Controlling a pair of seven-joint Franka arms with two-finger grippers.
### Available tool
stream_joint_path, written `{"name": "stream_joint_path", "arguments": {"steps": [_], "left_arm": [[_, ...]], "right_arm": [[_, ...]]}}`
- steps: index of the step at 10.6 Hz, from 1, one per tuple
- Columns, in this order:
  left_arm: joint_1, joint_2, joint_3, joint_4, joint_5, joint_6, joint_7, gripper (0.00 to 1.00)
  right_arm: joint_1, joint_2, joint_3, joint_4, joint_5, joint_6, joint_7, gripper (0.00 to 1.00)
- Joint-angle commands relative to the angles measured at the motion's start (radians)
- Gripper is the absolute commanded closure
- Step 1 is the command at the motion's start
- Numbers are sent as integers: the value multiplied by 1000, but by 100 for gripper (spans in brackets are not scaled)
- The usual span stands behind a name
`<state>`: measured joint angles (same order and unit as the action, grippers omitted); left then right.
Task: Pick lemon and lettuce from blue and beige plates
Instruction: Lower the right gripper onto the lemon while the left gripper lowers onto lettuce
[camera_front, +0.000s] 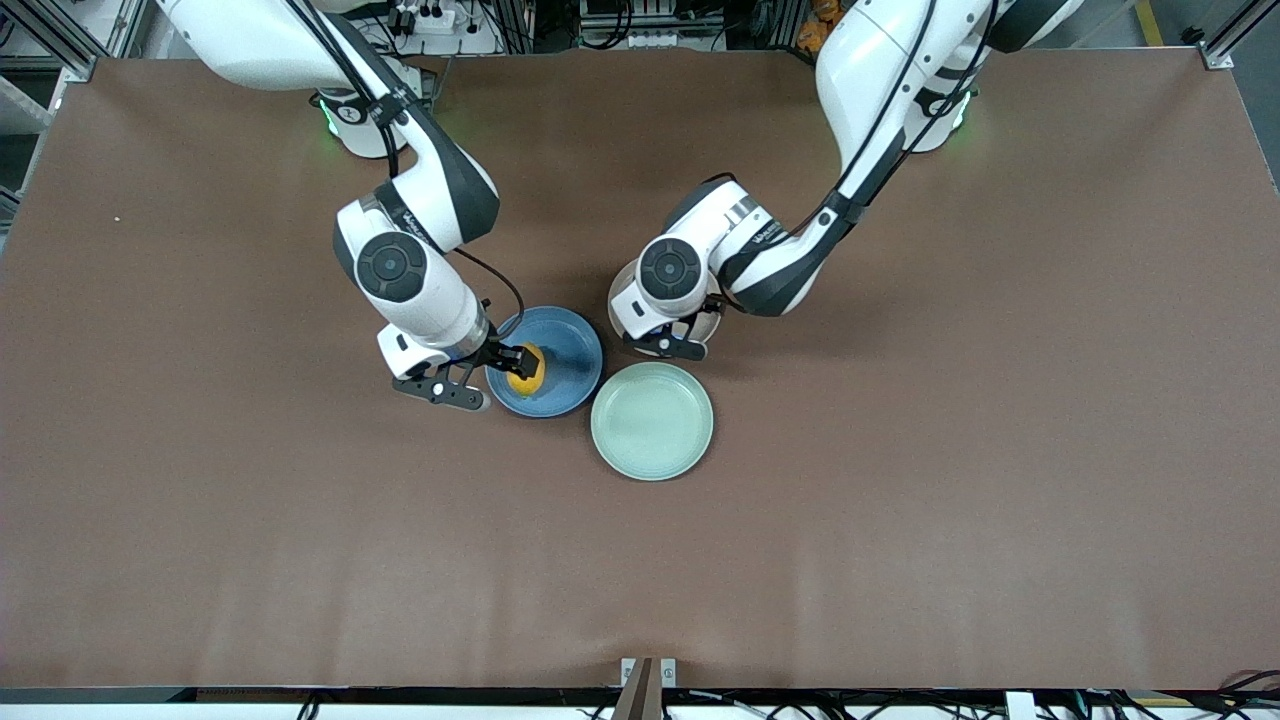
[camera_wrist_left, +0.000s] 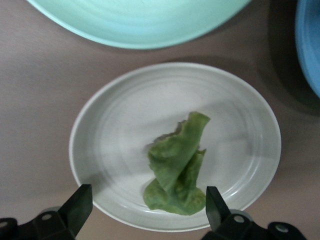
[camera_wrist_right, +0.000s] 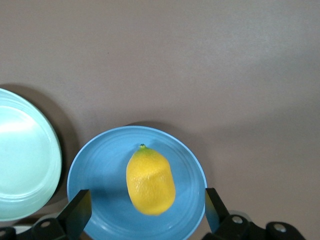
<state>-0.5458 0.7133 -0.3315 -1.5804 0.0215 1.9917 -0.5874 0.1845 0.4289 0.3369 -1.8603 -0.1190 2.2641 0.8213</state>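
Note:
The yellow lemon (camera_wrist_right: 150, 180) lies on the blue plate (camera_wrist_right: 100, 170). My right gripper (camera_wrist_right: 147, 200) hangs open well above the lemon, not touching it. In the front view the lemon (camera_front: 527, 372) shows beside the right gripper (camera_front: 482, 373). The crumpled green lettuce (camera_wrist_left: 177, 170) rests on the pale beige plate (camera_wrist_left: 110, 125). My left gripper (camera_wrist_left: 148, 194) is open over it, its fingers straddling the leaf. In the front view the left gripper (camera_front: 668, 345) covers the lettuce and most of the beige plate (camera_front: 712, 325).
A mint-green plate (camera_front: 652, 420) with nothing on it sits nearer the front camera, close beside the blue plate (camera_front: 570, 345) and the beige one. All three stand on a wide brown table mat (camera_front: 900, 500).

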Motion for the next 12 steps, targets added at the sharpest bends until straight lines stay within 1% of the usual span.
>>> {"name": "stream_joint_path", "arguments": {"steps": [1, 2, 4, 7, 9, 10, 12], "left_arm": [[-35, 32, 6, 16, 23, 6, -25, 0], [-42, 40, 6, 16, 23, 6, -25, 0], [-60, 55, 8, 17, 23, 7, -32, 0], [-77, 69, 25, 16, 25, 7, -46, 0], [-80, 75, 31, 16, 25, 7, -48, 87], [-80, 74, 31, 16, 25, 7, -48, 100], [-80, 69, 31, 16, 26, 6, -48, 100]], "right_arm": [[4, 31, 16, -23, -63, 60, 54, 0], [6, 34, 16, -48, -70, 105, 56, 0], [10, 45, 16, -65, -77, 127, 58, 0], [18, 85, 17, -65, -152, 150, 127, 0], [27, 109, 17, -65, -172, 158, 137, 0], [27, 119, 17, -65, -188, 158, 150, 0], [30, 140, 17, -65, -212, 187, 185, 0]]}}
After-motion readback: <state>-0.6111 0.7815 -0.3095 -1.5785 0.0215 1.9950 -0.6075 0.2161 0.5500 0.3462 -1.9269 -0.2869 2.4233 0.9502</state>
